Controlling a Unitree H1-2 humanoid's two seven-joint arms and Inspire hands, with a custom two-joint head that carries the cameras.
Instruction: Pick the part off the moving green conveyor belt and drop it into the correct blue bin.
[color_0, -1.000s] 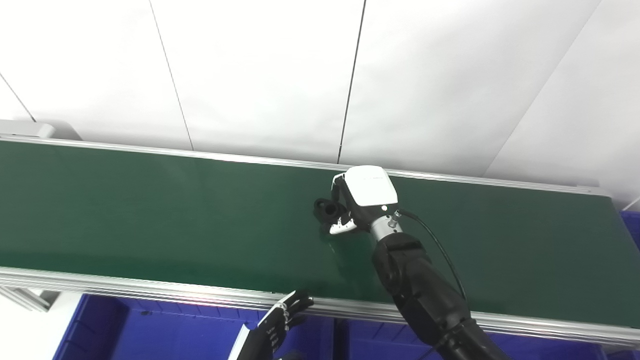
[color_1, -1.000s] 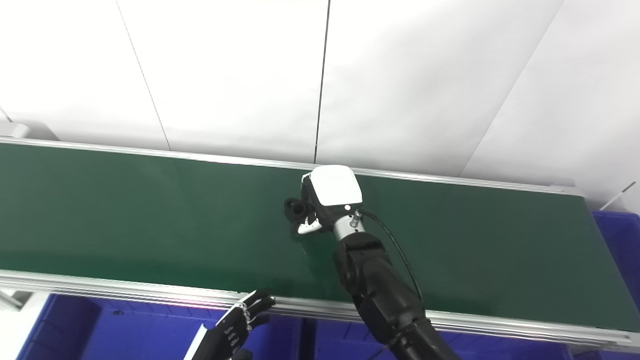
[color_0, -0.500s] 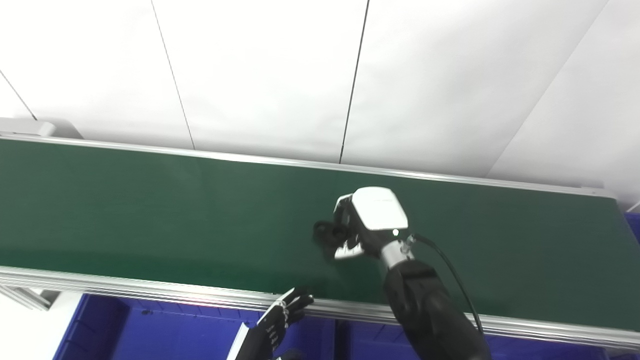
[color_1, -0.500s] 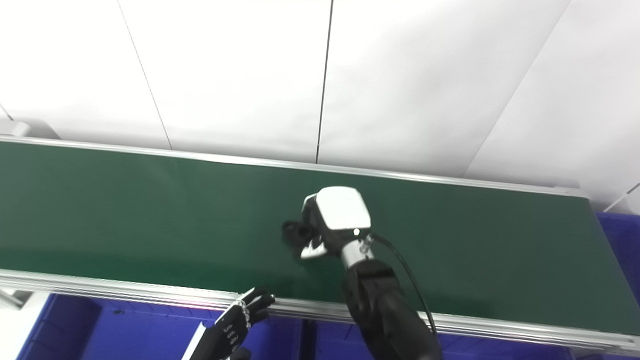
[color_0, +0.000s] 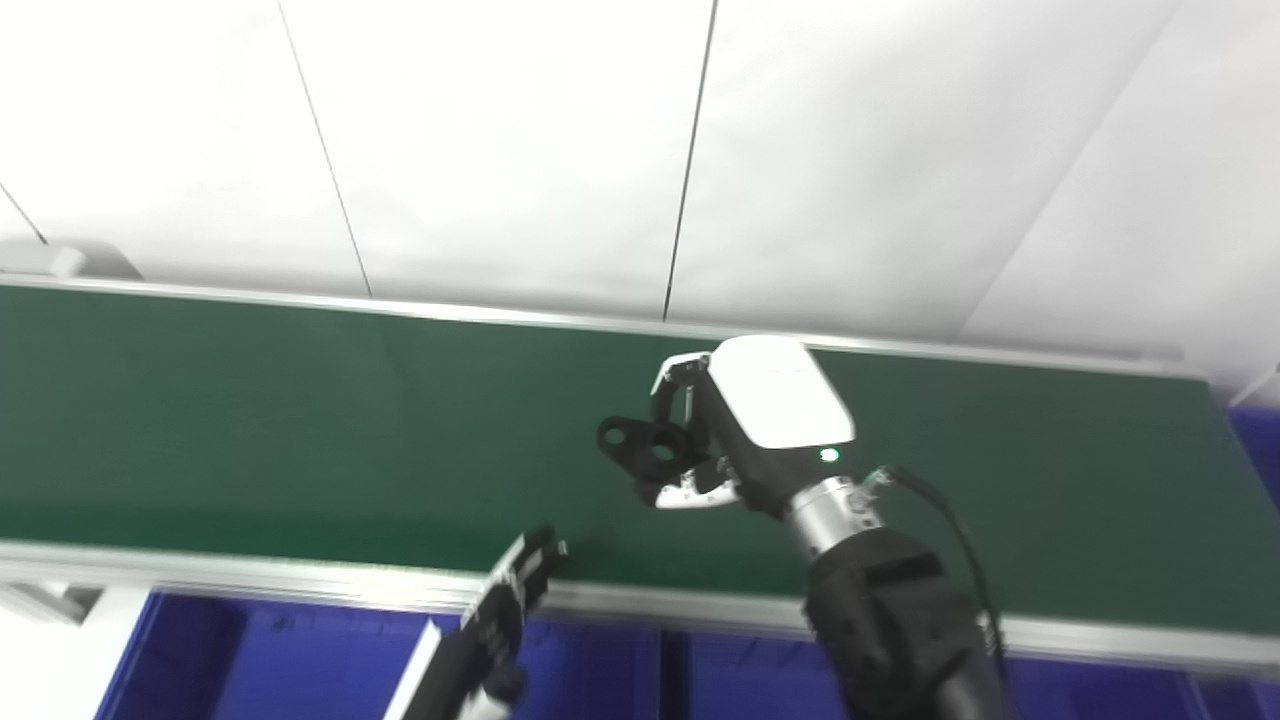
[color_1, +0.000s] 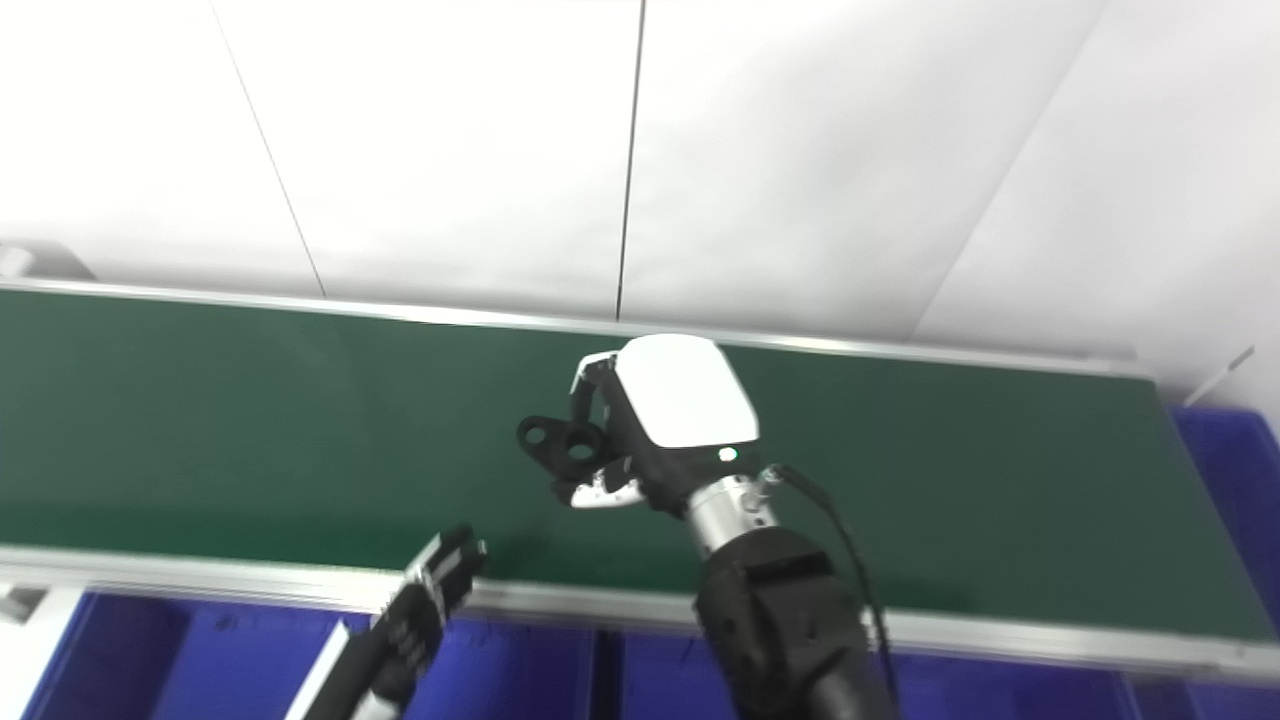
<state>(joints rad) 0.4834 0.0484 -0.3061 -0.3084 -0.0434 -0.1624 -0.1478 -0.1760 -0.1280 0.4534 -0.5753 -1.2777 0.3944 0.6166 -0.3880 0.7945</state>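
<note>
Pick step done, by the look. Right hand (color_0: 745, 440) pinching black part (color_0: 640, 446), up off green belt (color_0: 250, 420). Left hand (color_0: 510, 600) near belt's front rail, grip unclear. Next: carry part to right blue bin (color_1: 1215, 450) and drop.

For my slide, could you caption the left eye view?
Right hand holds black part above green conveyor belt.

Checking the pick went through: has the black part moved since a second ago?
Yes. The black part, held in the right robot hand, now sits lifted off the belt.

right hand (color_0: 745, 430) curled closed, raised; left hand (color_0: 515, 595) low, fingers extended.
</note>
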